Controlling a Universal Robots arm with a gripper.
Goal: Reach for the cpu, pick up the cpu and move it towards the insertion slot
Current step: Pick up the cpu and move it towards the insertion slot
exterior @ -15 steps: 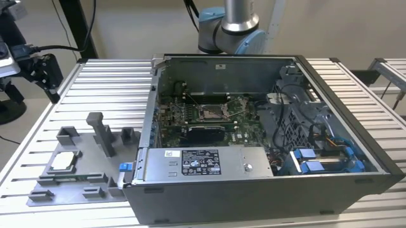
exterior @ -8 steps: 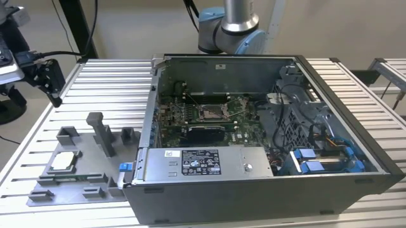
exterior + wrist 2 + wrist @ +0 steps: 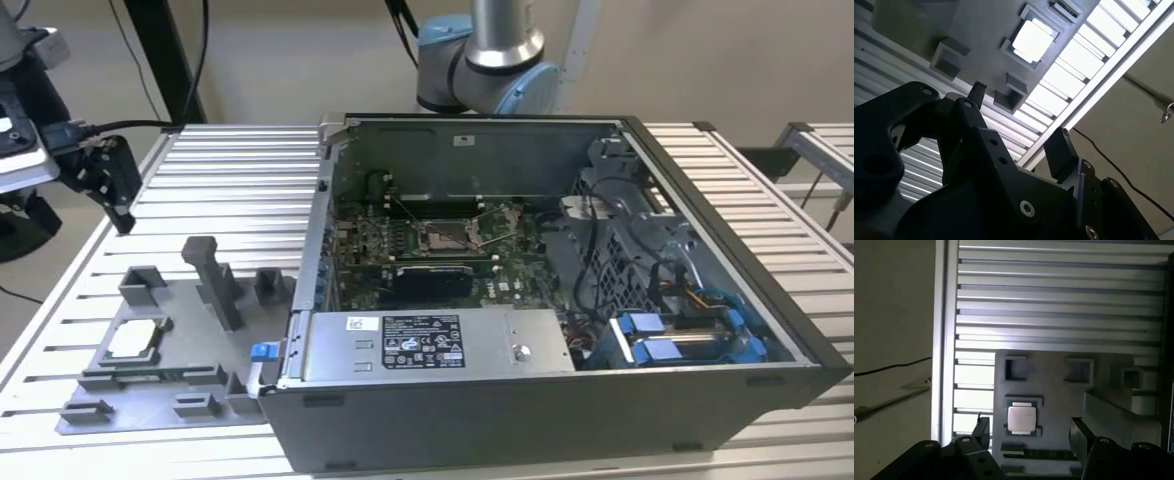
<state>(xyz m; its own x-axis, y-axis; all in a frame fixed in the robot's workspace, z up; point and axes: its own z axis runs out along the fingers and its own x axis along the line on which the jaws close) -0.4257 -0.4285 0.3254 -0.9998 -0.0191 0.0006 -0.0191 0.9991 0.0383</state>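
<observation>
1. Slatted aluminium table [image 3: 227, 180]. It carries everything listed below.

2. Open computer case [image 3: 534, 420]. It lies on its side toward the exterior view's right, and we see its interior from above.

3. Grey plastic fixture [image 3: 160, 385]. It lies flat on the table just beside the case, toward the exterior view's left. It has several small raised blocks and one upright post [image 3: 214, 285].

4. White-labelled grey metal box [image 3: 427, 345]. It is mounted inside the case along the near wall.

5. Gripper [image 3: 1027, 422]. We record it as released: in both wrist views the two black fingers [image 3: 1080, 435] stand wide apart with nothing between them. In the exterior view it hangs over the table at that view's left, raised above the fixture and touching nothing.

6. Insertion slot [image 3: 447, 235]. It is a silver-framed socket with a dark centre on the green board inside the case, well apart from the gripper.

7. Cpu [image 3: 134, 340]. It lies flat, silvery top up, in a square seat of the fixture near its outer edge. In the first wrist view we see it below the spread fingers, untouched.
</observation>
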